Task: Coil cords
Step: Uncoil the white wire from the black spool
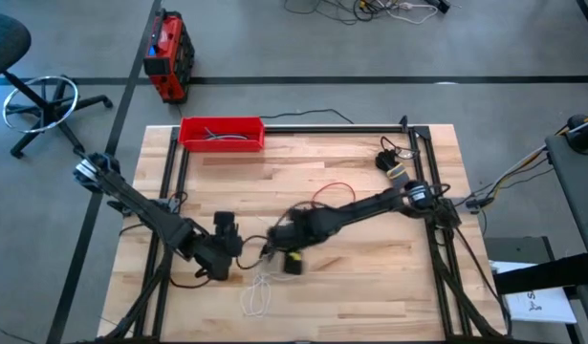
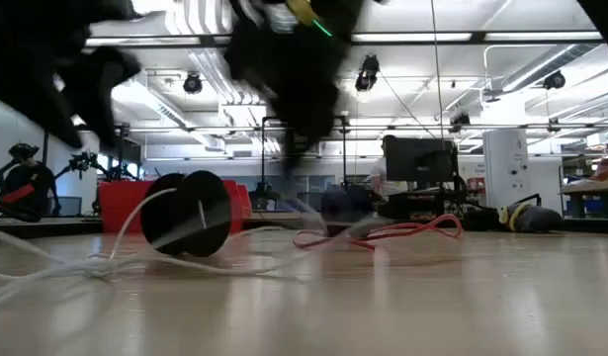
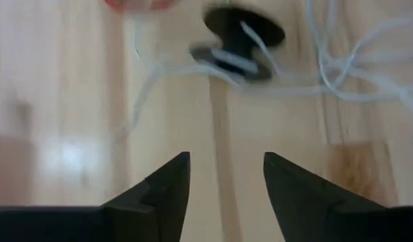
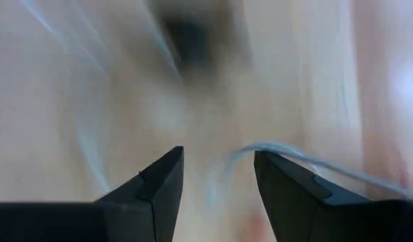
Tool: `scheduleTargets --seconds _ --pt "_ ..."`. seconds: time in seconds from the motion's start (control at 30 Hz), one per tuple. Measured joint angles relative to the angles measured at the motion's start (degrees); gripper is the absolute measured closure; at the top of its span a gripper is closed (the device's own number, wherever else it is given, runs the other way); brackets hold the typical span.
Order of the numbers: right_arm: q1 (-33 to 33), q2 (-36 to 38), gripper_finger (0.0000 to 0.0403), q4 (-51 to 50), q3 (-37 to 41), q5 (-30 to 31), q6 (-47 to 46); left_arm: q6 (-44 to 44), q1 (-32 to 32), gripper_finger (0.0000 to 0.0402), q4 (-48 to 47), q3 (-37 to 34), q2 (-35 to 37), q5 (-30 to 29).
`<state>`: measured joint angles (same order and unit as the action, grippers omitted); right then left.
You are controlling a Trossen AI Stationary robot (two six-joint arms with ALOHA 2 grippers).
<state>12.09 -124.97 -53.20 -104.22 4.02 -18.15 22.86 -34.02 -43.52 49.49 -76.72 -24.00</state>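
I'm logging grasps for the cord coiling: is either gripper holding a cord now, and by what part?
Nothing is held. The left gripper and the right gripper are both open above the table, nothing between their fingers; the white cord lies loose.

White cord [image 1: 258, 296] tangled loose; red cord [image 1: 334, 191] sprawled mid-table.

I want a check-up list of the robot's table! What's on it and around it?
Surface: wooden table, bare in places.
Job's things: white cord lying loose, its black disc standing on edge; red cord uncoiled.
Clutter: red tray at the far edge.
Grippers: left gripper open, empty; right gripper open over white cord.
Cables: light grey cables inside tray.
Surroundings: red toolbox, chair base on floor.
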Motion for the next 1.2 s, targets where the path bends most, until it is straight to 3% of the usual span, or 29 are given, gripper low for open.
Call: scheduleTargets --seconds 0.13,0.2,0.4,0.63,0.83,1.07,1.2 --pt "-0.34 0.02 0.0228 20.24 -7.90 -0.84 9.05 -1.42 0.00 0.0219 0.29 1.73 2.39 -3.05" --pt "-0.34 0.19 0.0229 22.47 -11.56 -1.10 12.91 -1.35 -0.07 0.0223 1.71 1.78 3.67 -3.83" --pt "-0.52 0.18 0.0229 1.16 -21.44 -0.89 10.84 -3.10 -0.11 0.0241 15.69 -2.05 5.68 -5.55" --pt "0.91 0.12 0.0229 -35.27 -22.68 3.48 -1.13 -6.17 1.03 0.0256 33.22 -6.80 4.34 -7.12" --pt "5.57 2.03 0.0229 -33.43 -20.08 5.01 -3.27 -7.17 5.85 0.0256 43.80 -6.87 -3.88 1.08" --pt "8.17 3.64 0.0229 -34.44 -20.03 11.78 -8.05 -8.58 7.41 0.0260 31.96 3.04 -16.95 2.29" --pt "8.68 3.91 0.0229 -34.97 -19.93 11.68 -8.37 -8.50 7.67 0.0264 15.80 10.76 -23.24 0.01"
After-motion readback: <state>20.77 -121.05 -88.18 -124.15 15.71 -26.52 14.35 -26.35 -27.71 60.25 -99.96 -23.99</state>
